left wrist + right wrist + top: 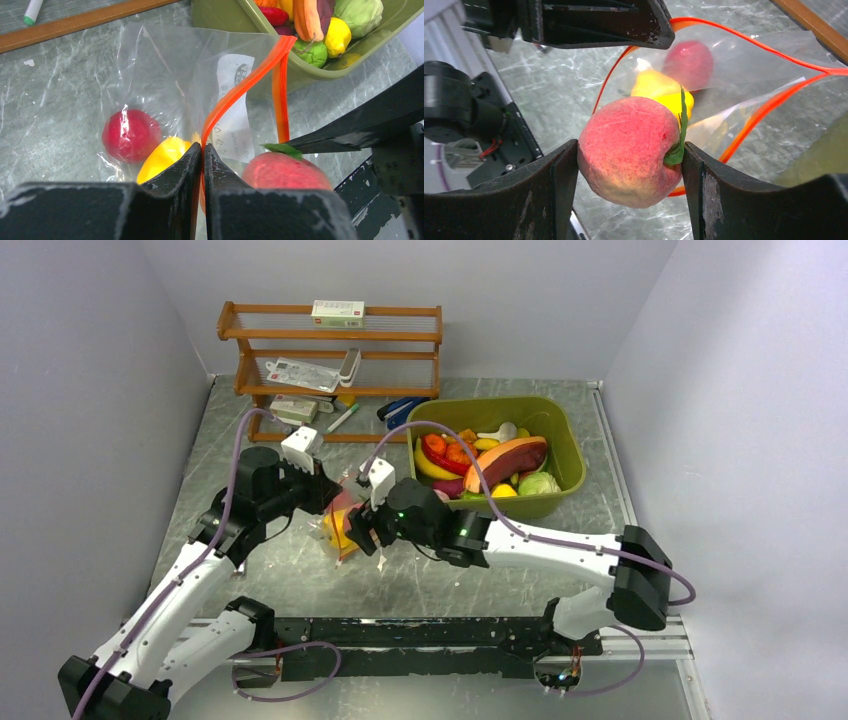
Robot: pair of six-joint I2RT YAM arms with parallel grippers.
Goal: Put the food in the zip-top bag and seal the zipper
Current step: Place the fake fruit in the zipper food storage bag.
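Observation:
The clear zip-top bag (165,75) is held up above the table with its mouth held open. My left gripper (202,150) is shut on one lip of the red-orange zipper (240,87). A red ball fruit (131,135) and a yellow fruit (162,156) lie inside the bag. My right gripper (629,160) is shut on a pink-red peach (629,150) with a green leaf, held at the bag's mouth (744,65). In the top view both grippers meet over the bag (342,525). The rest of the food (490,465) fills the green tub.
The olive-green tub (560,430) stands right of the bag, close behind it in the left wrist view (320,75). A wooden rack (330,350) with packets stands at the back. A pen (342,418) and a blue stapler (402,410) lie by the rack.

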